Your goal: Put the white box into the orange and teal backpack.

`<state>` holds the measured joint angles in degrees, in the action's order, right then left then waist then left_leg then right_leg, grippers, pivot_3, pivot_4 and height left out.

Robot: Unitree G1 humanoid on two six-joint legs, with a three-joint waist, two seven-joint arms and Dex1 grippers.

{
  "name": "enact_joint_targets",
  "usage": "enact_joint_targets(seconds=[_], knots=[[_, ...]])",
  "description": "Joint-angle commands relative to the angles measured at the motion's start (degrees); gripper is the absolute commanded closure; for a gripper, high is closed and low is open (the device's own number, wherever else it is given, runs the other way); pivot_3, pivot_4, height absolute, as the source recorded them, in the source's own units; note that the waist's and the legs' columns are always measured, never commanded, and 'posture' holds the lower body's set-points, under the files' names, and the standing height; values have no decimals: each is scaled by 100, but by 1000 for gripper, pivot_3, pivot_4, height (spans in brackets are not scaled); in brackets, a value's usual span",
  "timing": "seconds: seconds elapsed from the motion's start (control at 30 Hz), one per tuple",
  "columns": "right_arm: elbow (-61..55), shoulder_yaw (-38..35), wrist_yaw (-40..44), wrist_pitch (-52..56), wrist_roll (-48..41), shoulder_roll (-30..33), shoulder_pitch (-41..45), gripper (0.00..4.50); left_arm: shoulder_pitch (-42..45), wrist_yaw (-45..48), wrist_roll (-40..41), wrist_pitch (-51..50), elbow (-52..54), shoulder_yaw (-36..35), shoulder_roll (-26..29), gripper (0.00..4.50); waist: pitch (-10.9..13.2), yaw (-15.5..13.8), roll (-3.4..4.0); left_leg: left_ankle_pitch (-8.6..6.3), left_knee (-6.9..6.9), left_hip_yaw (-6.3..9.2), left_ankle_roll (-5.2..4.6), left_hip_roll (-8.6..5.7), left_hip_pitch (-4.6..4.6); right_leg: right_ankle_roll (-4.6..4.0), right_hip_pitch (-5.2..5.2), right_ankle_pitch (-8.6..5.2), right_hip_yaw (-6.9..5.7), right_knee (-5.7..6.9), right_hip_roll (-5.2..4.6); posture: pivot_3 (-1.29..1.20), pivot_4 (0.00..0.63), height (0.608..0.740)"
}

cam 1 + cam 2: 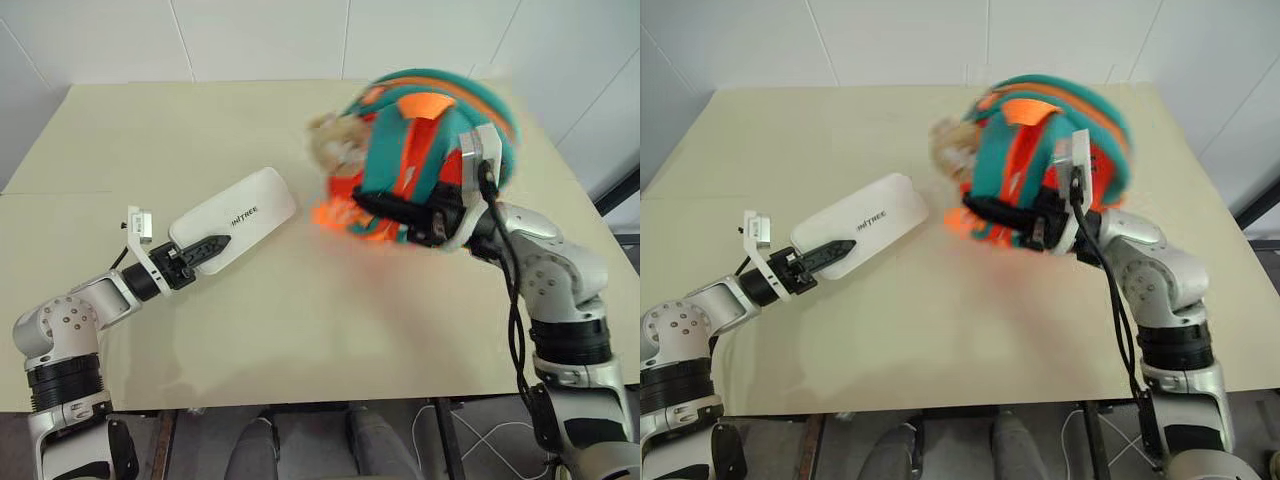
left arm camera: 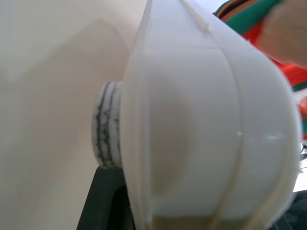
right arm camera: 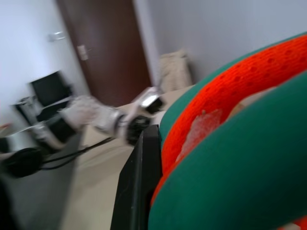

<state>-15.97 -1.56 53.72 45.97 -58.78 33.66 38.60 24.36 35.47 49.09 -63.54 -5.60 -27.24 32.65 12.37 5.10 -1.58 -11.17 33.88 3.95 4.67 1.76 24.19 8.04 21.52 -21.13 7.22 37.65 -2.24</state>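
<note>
Risk lies in the orange and teal backpack (image 1: 430, 150), clamped in the right tool (image 1: 400, 215) and raised off the surface (image 1: 300, 330), sagging shut so the white box (image 1: 235, 220), clamped at its near end by the left tool (image 1: 205, 250), jams at the opening.

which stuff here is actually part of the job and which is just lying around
Part of the job:
- white box, held at one end by the left hand
- orange and teal backpack, lifted off the table in the right hand

Just there:
- table
- dark door and black chair in the room behind
</note>
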Motion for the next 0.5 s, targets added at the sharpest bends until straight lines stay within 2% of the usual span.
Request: enact_joint_targets(seconds=[0.03, 0.23, 0.5], knots=[[-501, -230, 132, 708, -761, 390, -150, 4486, -114, 51, 318, 6, 228, -363, 101, 3237, 1, -60, -4, 0, 1, 0, 0, -2, 1, 0, -1, 0, -1, -2, -3, 0, 150, 740], [94, 4, 862, 635, -23, 1121, -208, 4486, -764, 440, 806, -68, 897, -704, 334, 3237, 3, -210, -15, -8, 6, -3, -15, -15, 9, -1, -4, 0, -4, -26, -19, 0, 150, 740], [483, 326, 1223, 361, 624, 872, -142, 4486, -1432, 770, 1766, 53, 1922, -1759, 860, 3237, 7, -177, -23, -14, -3, -3, -6, -2, 9, -18, 1, -9, -10, -29, -10, 0, 150, 740]])
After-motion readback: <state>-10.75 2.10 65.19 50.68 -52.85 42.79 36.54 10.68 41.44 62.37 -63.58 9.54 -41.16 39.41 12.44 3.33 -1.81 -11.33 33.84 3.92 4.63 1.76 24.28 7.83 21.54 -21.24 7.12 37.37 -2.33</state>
